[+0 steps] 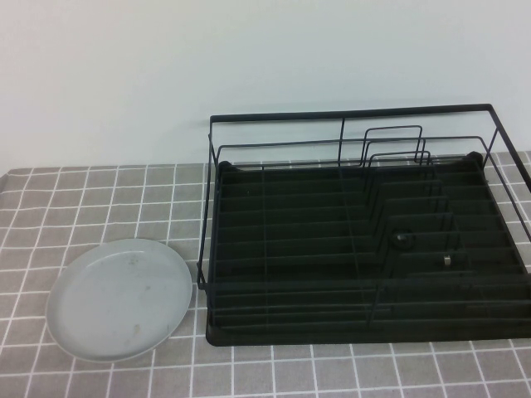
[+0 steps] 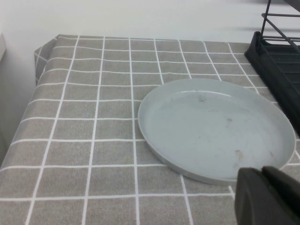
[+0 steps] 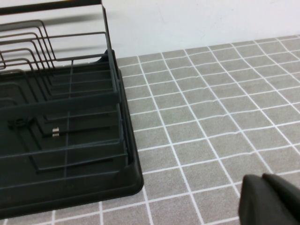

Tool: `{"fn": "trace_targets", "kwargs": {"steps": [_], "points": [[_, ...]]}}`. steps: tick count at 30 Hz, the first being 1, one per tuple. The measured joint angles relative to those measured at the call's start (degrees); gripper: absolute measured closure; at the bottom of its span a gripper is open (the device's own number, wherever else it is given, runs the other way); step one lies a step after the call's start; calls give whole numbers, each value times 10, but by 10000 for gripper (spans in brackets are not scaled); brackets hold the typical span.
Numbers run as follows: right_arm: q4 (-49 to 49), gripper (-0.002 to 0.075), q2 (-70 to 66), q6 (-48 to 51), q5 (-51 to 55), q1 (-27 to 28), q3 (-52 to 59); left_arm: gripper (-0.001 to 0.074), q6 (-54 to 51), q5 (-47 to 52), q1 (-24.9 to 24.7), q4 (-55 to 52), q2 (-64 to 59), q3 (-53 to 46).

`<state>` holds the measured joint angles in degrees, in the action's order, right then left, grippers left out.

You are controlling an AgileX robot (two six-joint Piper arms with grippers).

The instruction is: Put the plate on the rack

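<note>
Nearest you, the plate point(image 1: 119, 299) lies flat at about 8 o'clock on the checked grey tablecloth point(image 1: 99, 199), face up, with faint specks on it. Its right rim sits just beside the rack point(image 1: 365, 249) but does not touch; a narrow strip of cloth shows between them. You have open cloth around the plate toward 9 and 12 o'clock, while its near rim lies close to the table's front edge.

At 3 o'clock the rack fills the right half of the table. Its black tray base runs close to the front edge, and its tall rail frame rises at the back against the pale wall point(image 1: 166, 75). Upright divider loops stand toward the rear middle.

Your left gripper point(image 2: 267, 197) hangs just above the plate's near rim, seen only as a dark tip in the left wrist view; its fingers are pressed together on nothing. Your right gripper point(image 3: 269, 199) hovers over bare cloth off the rack's right side, well apart from its corner, and its fingers are shut on nothing too.
</note>
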<state>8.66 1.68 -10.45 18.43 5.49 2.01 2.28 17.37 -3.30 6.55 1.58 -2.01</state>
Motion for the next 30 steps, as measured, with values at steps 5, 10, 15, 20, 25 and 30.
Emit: {"fn": "trace_targets", "kwargs": {"steps": [5, 10, 15, 20, 25, 30], "points": [[0, 729, 0, 0, 0, 0, 0, 735, 0, 0, 0, 0, 0, 0], [6, 729, 0, 3, -1, 0, 0, 735, -2, 0, 0, -1, 0, 0], [41, 729, 0, 8, 2, 0, 0, 735, 0, 0, 0, -4, 0, 0], [41, 729, 0, 7, 2, 0, 0, 735, -1, 0, 0, -5, 0, 0], [41, 729, 0, 7, 8, 0, 0, 735, -3, -1, 0, 2, 0, 0], [41, 729, 0, 18, 12, 0, 0, 735, -9, -1, 0, 0, 0, 0]]}}
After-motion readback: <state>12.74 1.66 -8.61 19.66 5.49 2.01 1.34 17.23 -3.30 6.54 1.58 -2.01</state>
